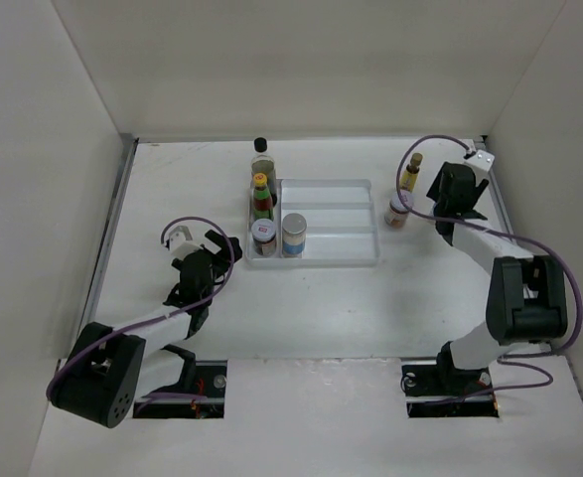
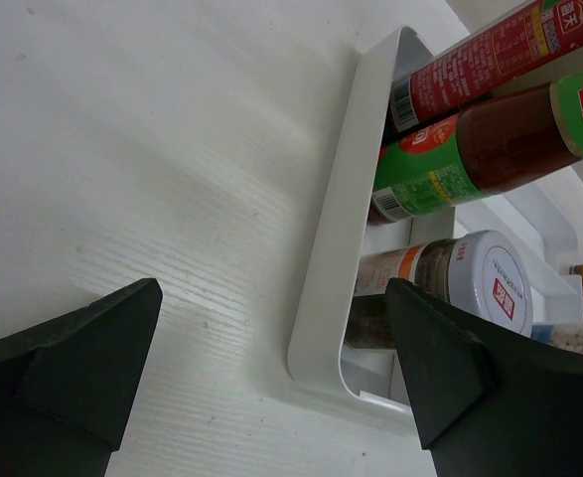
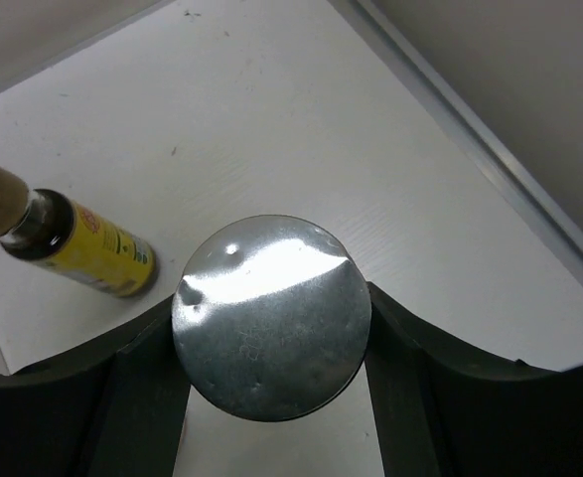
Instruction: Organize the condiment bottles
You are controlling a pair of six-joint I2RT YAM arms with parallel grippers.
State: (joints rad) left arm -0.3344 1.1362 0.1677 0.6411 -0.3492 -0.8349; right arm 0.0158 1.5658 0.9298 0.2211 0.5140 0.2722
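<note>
Right gripper (image 3: pixel 271 320) is clamped on the short silver-lidded jar (image 3: pixel 271 298); we see one finger pressed against each side of the round lid. The jar is held up over the right side of the white table (image 1: pixel 370 308); another jar stands just off the right end of the white divided tray (image 1: pixel 331 187). The slim amber bottle with yellow label and tan cap (image 3: pixel 82 243) stands near that other jar, on the back-wall side, not touching it.

Left gripper (image 2: pixel 271 293) is spread wide and holds nothing. It sits low over the table, and we see the tray's near-left corner ahead of it, framed between the fingers, no contact.

At the tray's left end:
- The red-green yellow-capped bottle (image 1: pixel 261 197) is near the back.
- The red-labelled silver-lidded jar (image 1: pixel 263 238) is in front of it.
- The blue-white silver-lidded cylinder (image 1: pixel 293 235) is just right of that jar; we can't tell which compartment.

The black-capped bottle (image 1: pixel 262 157) stands in the tray's back-left corner.
</note>
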